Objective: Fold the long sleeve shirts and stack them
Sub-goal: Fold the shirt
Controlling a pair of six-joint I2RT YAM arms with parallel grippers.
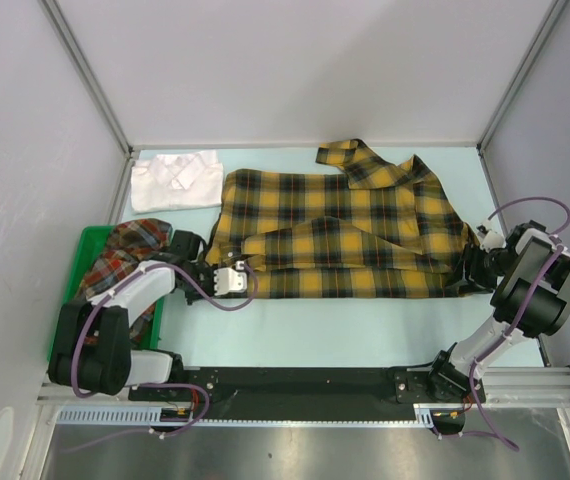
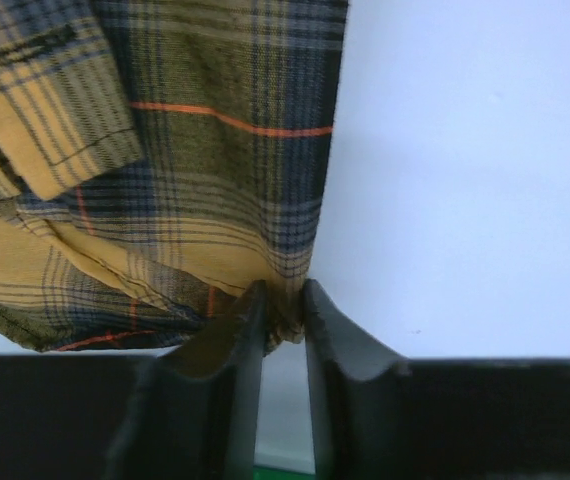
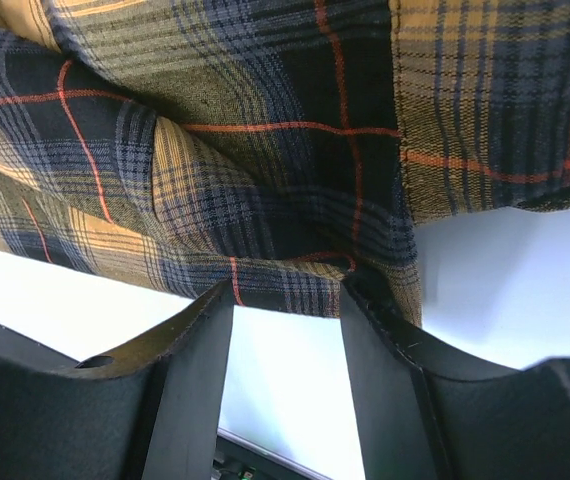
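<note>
The yellow-and-black plaid shirt (image 1: pixel 340 235) lies spread across the middle of the table, one sleeve sticking out at the far side and the other folded across its body. My left gripper (image 1: pixel 230 280) is at the shirt's near left corner; in the left wrist view it (image 2: pixel 283 300) is shut on a bunch of the hem (image 2: pixel 215 200). My right gripper (image 1: pixel 473 268) is at the shirt's right edge; in the right wrist view it (image 3: pixel 285 300) is open, with the hem (image 3: pixel 265 180) lying across its fingertips. The white shirt (image 1: pixel 175 180) lies folded at the far left. The red-orange plaid shirt (image 1: pixel 125 250) is crumpled in the bin.
A green plastic bin (image 1: pixel 87 238) stands at the left edge beside my left arm. Grey walls close in the table on the left, far and right sides. A black rail (image 1: pixel 305 385) runs along the near edge.
</note>
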